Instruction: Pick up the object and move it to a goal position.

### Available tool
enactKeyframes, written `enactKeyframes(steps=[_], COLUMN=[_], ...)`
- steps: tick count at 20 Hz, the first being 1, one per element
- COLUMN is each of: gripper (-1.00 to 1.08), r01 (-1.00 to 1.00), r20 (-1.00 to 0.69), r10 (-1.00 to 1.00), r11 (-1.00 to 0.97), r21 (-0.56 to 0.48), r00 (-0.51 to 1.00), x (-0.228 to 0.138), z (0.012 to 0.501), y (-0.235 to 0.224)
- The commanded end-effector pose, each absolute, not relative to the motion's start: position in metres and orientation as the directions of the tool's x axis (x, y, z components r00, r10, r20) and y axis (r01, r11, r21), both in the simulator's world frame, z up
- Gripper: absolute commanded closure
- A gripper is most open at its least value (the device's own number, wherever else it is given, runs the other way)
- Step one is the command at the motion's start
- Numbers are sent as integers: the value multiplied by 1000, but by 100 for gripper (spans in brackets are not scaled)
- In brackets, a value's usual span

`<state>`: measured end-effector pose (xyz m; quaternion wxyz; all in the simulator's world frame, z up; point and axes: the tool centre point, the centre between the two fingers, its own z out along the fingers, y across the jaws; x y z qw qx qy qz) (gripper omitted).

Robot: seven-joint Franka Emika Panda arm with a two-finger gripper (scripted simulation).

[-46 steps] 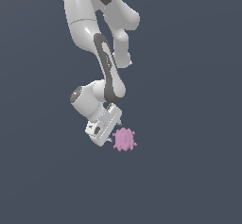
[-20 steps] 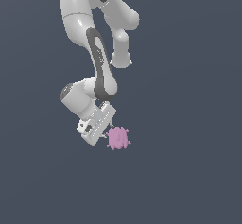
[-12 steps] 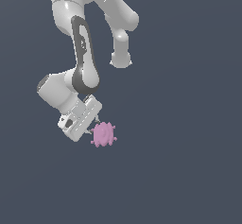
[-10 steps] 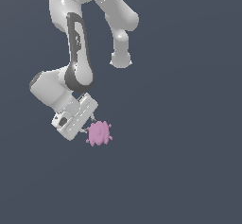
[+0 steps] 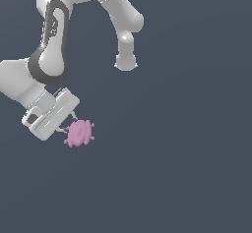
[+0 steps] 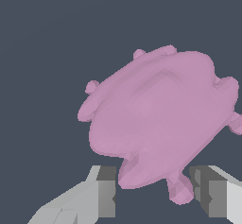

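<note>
The object (image 5: pixel 79 132) is a small pink-mauve blob with stubby knobs, seen at the exterior view's lower left. My white gripper (image 5: pixel 70 124) is shut on it, its two thin fingers at the blob's near edge. In the wrist view the object (image 6: pixel 160 114) fills about a third of the picture, at its centre and right, and its lower lobe sits between my two grey fingertips (image 6: pixel 106 192). The arm (image 5: pixel 51 40) reaches down from the top of the exterior view. No goal marker shows.
Only a plain dark grey-blue background (image 5: pixel 187 153) surrounds the arm and the object in both views; no table edge, container or other object shows.
The gripper has carried the object steadily toward the exterior view's left and slightly up. The object stays in the same hold between the fingers.
</note>
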<state>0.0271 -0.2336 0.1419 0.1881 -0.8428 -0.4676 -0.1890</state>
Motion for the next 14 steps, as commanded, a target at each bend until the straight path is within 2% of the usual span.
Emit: enactKeyframes(steps=[1, 14], gripper=[108, 108], r01=[860, 860], r20=[495, 496], r10=[717, 717], r11=[-490, -489], r21=[-142, -144], r00=[491, 490], x=[28, 31], z=[151, 167], y=[-248, -277])
